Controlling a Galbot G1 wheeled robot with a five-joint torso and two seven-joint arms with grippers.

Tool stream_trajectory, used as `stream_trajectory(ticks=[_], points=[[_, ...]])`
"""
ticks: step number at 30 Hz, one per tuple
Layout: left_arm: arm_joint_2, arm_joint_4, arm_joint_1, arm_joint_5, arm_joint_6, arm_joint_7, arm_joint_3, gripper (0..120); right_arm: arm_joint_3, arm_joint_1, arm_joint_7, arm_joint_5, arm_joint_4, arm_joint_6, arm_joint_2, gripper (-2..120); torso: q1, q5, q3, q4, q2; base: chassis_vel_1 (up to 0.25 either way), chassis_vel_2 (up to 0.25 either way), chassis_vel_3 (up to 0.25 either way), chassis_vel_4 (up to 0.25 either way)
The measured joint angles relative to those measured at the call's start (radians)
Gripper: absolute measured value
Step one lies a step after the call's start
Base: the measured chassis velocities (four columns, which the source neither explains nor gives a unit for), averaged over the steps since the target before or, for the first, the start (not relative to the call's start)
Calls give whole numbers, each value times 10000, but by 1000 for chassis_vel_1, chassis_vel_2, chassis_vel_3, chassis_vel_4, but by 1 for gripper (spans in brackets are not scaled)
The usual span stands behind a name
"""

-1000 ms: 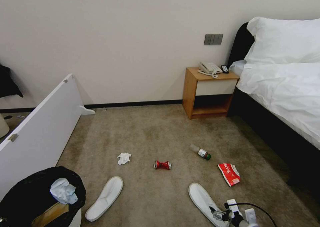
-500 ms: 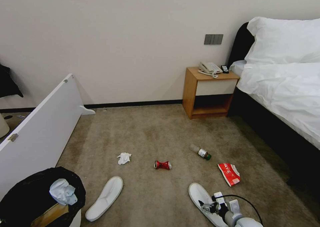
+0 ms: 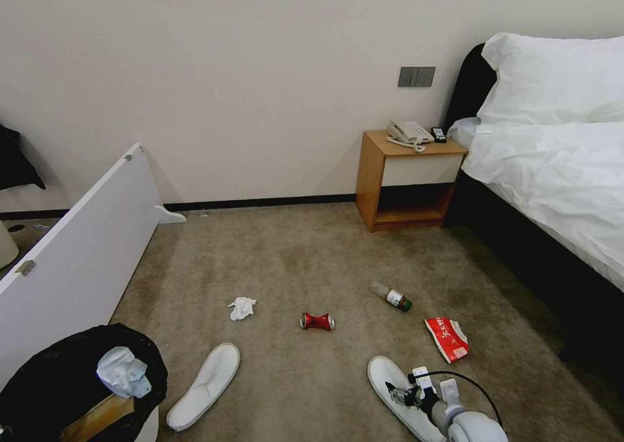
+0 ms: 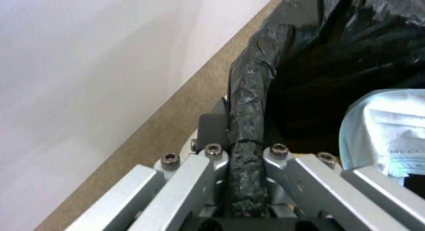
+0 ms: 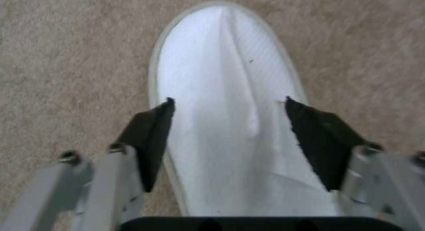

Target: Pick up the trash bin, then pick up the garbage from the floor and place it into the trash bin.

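Close to you, the right gripper (image 5: 228, 138) stands wide open over the near slipper (image 5: 225, 101), one black pad (image 5: 150, 138) at each side of the white upper; your head view cannot show this gap, there the gripper (image 3: 416, 390) only overlaps the slipper (image 3: 390, 380). Your left wrist view shows the left gripper (image 4: 245, 158) clamped narrow on the black-bagged rim of the trash bin (image 4: 252, 91), with a pale face mask lying inside. In the head view the trash bin (image 3: 78, 364) sits at the lower left corner, face mask and brown cardboard (image 3: 97, 416) in it.

Compared with one second ago, the right gripper has moved down and to the left, from beside the slipper's heel to over its middle. The litter has not moved.

Farther out lie the second slipper (image 3: 205, 383), the crumpled tissue (image 3: 242, 307), the red can (image 3: 317, 321), the bottle (image 3: 391, 296) and the red packet (image 3: 447, 338), well apart on open carpet. The white board (image 3: 84, 253) closes the left side, the bed (image 3: 552, 188) the right, the nightstand (image 3: 406, 179) stands at the far wall.
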Motion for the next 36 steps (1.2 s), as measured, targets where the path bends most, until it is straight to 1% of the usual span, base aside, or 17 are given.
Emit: stream_trajectory(ticks=[2,3,6,7,8,9,10,11,12,14,15,17,30,32,34,35,36], points=[[12,-5,10,-9,0,-4,-21,3,-14,94,-50,38,-160,1,95,54,0,0,-1,0,0,0,0,0,0],[12,-5,10,-9,0,-4,-21,3,-14,94,-50,38,-160,1,95,54,0,0,-1,0,0,0,0,0,0],[20,-6,23,-22,1,-6,-30,3,-44,142,-63,62,-264,-1,156,37,0,-1,0,0,0,0,0,0,0],[20,-6,23,-22,1,-6,-30,3,-44,142,-63,62,-264,-1,156,37,0,-1,0,0,0,0,0,0,0],[21,-8,23,-25,0,-6,-33,3,-43,143,-62,66,-265,-2,156,33,0,-1,0,0,0,0,0,0,0],[25,-15,22,-35,0,-5,-35,3,-41,130,-62,76,-255,-4,146,27,-1,-1,-1,1,0,0,0,0,0],[30,-23,20,-44,0,-6,-37,3,-34,97,-63,80,-221,-5,121,23,0,0,0,1,-1,0,0,0,0],[30,-23,20,-44,0,-6,-37,3,-34,97,-63,80,-221,-5,121,23,0,0,0,1,-1,0,0,0,0],[36,-30,17,-53,0,-6,-42,3,-14,55,-63,83,-164,-6,82,17,0,0,0,0,0,0,0,0,0],[47,-42,15,-64,0,-6,-43,3,57,5,-62,85,-67,-7,-3,9,0,-1,-1,-1,-1,0,0,0,0],[47,-42,15,-64,0,-6,-43,3,57,5,-62,85,-67,-7,-3,9,0,-1,-1,-1,-1,0,0,0,0],[49,-52,12,-64,0,-6,-40,3,134,-36,-62,86,5,-14,-64,0,0,0,-1,0,-1,0,0,0,0],[60,-119,61,-139,0,10,-11,3,402,-505,-9,-442,616,85,-223,0,0,0,-1,0,0,0,0,0,0],[74,-146,87,-157,0,17,-11,3,768,-779,-14,-669,1266,369,-347,0,0,0,-1,0,0,0,0,0,0],[79,-152,96,-160,0,20,-12,3,898,-889,-18,-679,1545,460,-393,0,-1,-2,-1,0,0,0,0,0,0],[83,-172,112,-161,0,21,-12,3,1115,-1090,-41,-648,2145,677,-497,0,0,-2,-2,-3,0,0,0,0,0],[83,-172,112,-161,0,21,-12,3,1115,-1090,-41,-648,2145,677,-497,0,0,-2,-2,-3,0,0,0,0,0]])
